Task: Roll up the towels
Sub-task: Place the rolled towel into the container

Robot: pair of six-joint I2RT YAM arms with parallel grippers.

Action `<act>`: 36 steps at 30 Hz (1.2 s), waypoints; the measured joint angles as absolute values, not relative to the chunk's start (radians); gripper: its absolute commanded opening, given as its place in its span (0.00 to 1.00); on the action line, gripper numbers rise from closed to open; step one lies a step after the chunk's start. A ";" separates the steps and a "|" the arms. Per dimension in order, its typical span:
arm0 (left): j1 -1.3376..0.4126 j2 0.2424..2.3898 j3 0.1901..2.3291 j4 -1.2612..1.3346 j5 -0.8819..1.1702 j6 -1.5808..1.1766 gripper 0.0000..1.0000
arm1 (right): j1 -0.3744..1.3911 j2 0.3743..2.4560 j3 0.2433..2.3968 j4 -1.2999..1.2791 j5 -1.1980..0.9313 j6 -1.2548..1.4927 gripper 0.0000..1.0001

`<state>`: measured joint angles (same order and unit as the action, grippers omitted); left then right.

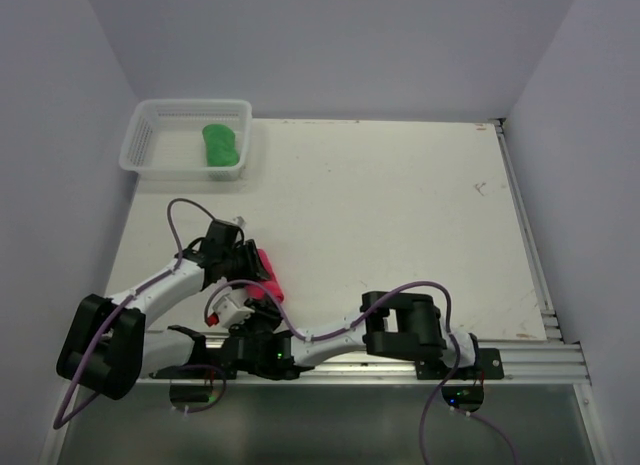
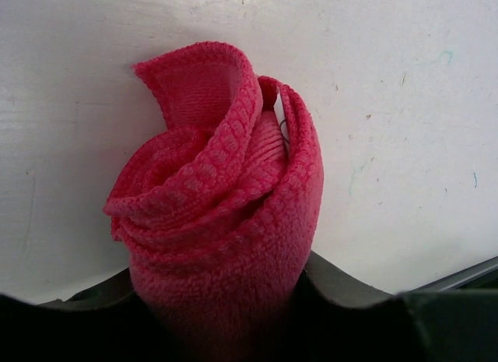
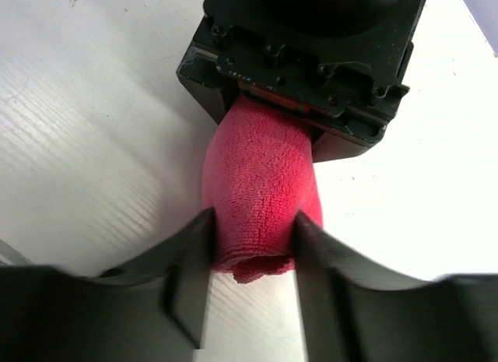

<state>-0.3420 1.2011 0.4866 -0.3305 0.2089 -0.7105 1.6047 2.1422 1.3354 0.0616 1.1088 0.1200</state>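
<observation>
Left and right jaws are part-closed on opposite ends of the pink towel (image 3: 261,175); unrolling is risked if either slackens.

A robotics lab test cell: plain pale lavender walls (image 1: 340,45) box in a scuffed white tabletop (image 1: 400,215), with a slotted aluminium mounting rail (image 1: 540,360) and looping purple cables (image 1: 180,220) at its near edge.

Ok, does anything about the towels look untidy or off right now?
The pink towel is rolled unevenly. In the left wrist view its layers spiral loosely, and one corner flap sticks up past the rest. The green towel sits bundled in the basket, and nothing looks odd there.
</observation>
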 measured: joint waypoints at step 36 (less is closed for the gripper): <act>-0.341 1.168 0.802 -0.562 0.003 -0.591 0.03 | 1.592 1.424 0.799 -0.103 1.070 0.558 0.71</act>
